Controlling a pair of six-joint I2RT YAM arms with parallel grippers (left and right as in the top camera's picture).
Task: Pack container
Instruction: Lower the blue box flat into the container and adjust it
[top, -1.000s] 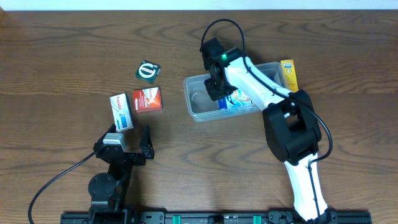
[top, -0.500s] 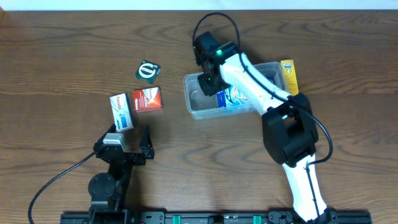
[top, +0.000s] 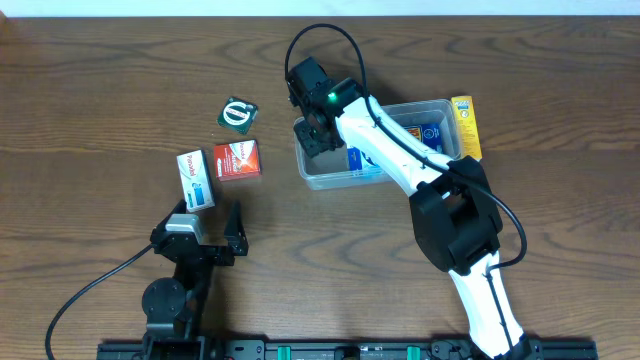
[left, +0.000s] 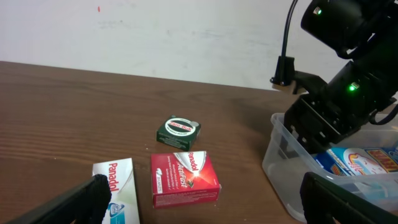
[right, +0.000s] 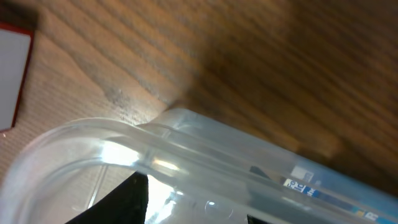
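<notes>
Brown wood-grain counter (top: 100, 100), white wall (left: 155, 31). My left jaws gape empty; right jaws over the clear rectangular plastic tub (top: 330, 183): I can't tell.

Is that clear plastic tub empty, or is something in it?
Partly filled. Blue-and-white packaging lies inside the container; the end toward the red box looks bare.
</notes>
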